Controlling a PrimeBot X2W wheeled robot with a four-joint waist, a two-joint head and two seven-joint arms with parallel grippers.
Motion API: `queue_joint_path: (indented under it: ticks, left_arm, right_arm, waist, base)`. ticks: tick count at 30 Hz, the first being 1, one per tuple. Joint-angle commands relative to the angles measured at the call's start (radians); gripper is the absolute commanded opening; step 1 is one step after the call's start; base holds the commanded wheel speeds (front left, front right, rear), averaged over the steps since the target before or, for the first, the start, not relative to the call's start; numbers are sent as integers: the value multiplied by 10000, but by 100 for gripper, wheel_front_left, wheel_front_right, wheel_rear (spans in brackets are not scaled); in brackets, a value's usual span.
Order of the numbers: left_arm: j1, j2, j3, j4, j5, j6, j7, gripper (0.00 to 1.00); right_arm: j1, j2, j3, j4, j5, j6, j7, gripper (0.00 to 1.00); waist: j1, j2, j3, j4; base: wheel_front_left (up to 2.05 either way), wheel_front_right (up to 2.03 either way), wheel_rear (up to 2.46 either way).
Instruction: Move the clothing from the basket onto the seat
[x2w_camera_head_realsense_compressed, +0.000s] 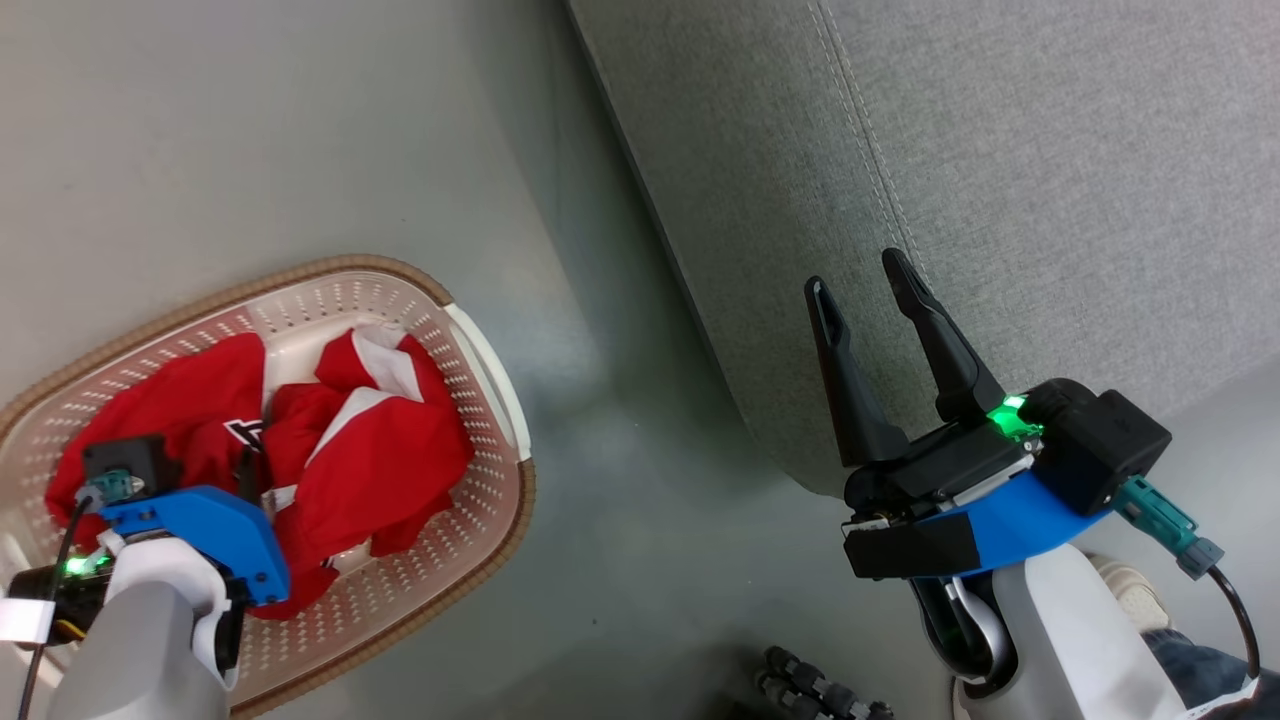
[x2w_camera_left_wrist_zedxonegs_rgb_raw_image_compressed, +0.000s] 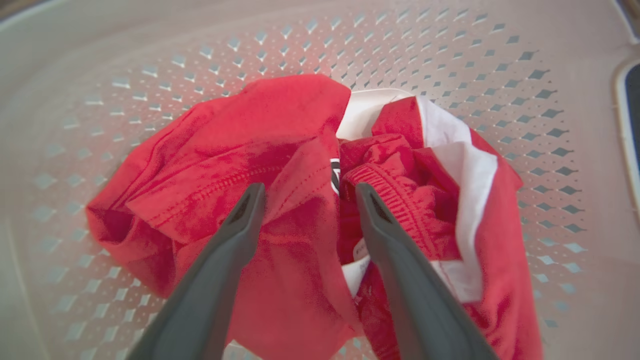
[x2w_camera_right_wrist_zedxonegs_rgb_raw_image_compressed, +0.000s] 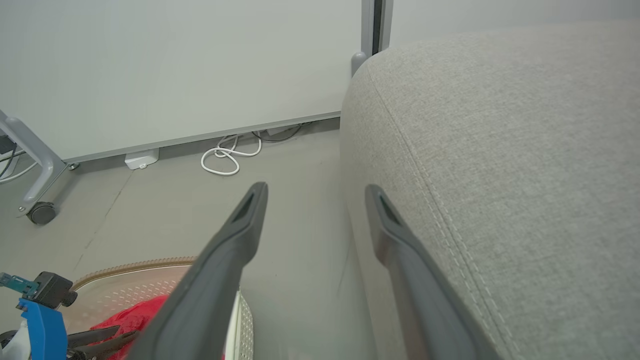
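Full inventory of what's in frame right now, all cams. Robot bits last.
clothing: 2, red with white panels, bunched in the basket
basket: 1, cream with brown rim, on the floor to the seat's left
seat: 1, grey fabric, stitched seam
cable: 1, white, coiled on the floor by the wall
box: 1, white, at the wall's foot beside the cable
caster: 1, dark, under a grey frame leg
shoe: 1, pale, a person's, behind the right arm
left end effector: 1, dark fingers, open, over the clothing
right end effector: 1, dark fingers, open, empty, at the seat's edge
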Motion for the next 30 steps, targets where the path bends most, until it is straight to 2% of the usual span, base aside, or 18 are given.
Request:
queue_joint_path:
  ticks: [1,6,12,13,14,15,30]
  left_arm:
    - [-294,170,52,100,103,308,70,100]
    - [-476,384,-19,394,253,931,328,100]
    - [-744,483,-232,715,417,1273,824,100]
    - [-787,483,-250,742,414,1285,854,72]
    - [-828,490,-272,744,415,1302,845,15]
    - [-851,477,-295,747,416,1311,816,0]
    - [-1062,282,-370,1060,74,911,416,0]
  right_arm:
    - [-173,-2,73,-92,126,5,-39,100]
    - [-222,-4,172,-206,237,5,-40,100]
    - [-205,-4,127,-261,274,5,-40,100]
    - [-192,-4,126,-274,295,5,-40,100]
    - [-182,-4,149,-283,316,5,-40,100]
    - [-200,-4,173,-275,332,5,-40,100]
    - [-436,-4,229,-152,386,5,-41,100]
  waist:
    - [-2,0,261,-208]
    - [-2,0,554,-360]
    - [-2,0,771,-333]
    - [-2,0,792,-323]
    - [-2,0,810,-315]
    - [-2,0,822,-309]
    - [-2,0,621,-138]
  base:
    - [0,0,0]
    - [0,0,0]
    - [0,0,0]
    - [0,0,0]
    - [0,0,0]
    - [0,0,0]
    - [0,0,0]
